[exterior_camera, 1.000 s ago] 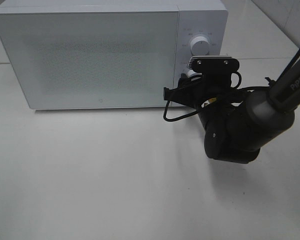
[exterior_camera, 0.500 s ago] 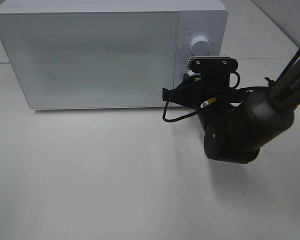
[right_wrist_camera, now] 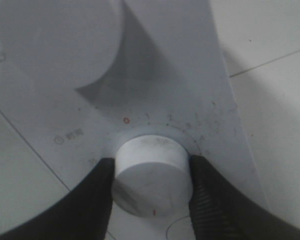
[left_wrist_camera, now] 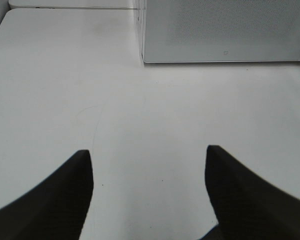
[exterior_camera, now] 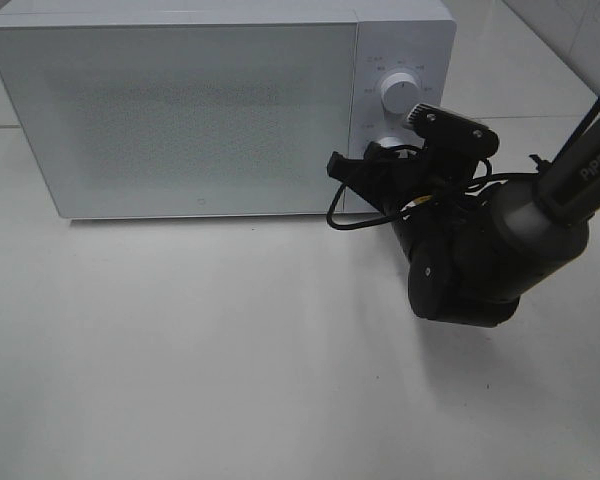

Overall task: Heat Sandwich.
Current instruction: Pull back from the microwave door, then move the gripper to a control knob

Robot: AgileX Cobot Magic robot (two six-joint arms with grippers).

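Observation:
The white microwave (exterior_camera: 200, 110) stands at the back of the table with its door shut. The sandwich is hidden; no view shows it. My right gripper (exterior_camera: 382, 160) is at the microwave's control panel. In the right wrist view it (right_wrist_camera: 151, 182) is shut on the lower white knob (right_wrist_camera: 152, 175), one finger (right_wrist_camera: 97, 200) on each side. The knob's red mark points away from the red 0 of the dial scale. The upper knob (exterior_camera: 400, 90) is free. My left gripper (left_wrist_camera: 147, 155) is open and empty over the bare table, in front of the microwave (left_wrist_camera: 225, 30).
The white table (exterior_camera: 180, 350) stretches in front of the microwave. The right arm's black body (exterior_camera: 470, 260) and a looping cable (exterior_camera: 345, 222) hang before the microwave's lower right corner. A tiled wall (exterior_camera: 580, 30) is at the back right.
The right wrist has rolled while gripping the lower knob: its camera bracket, level before, now tilts down to the right. The arm's body and the microwave have not moved.

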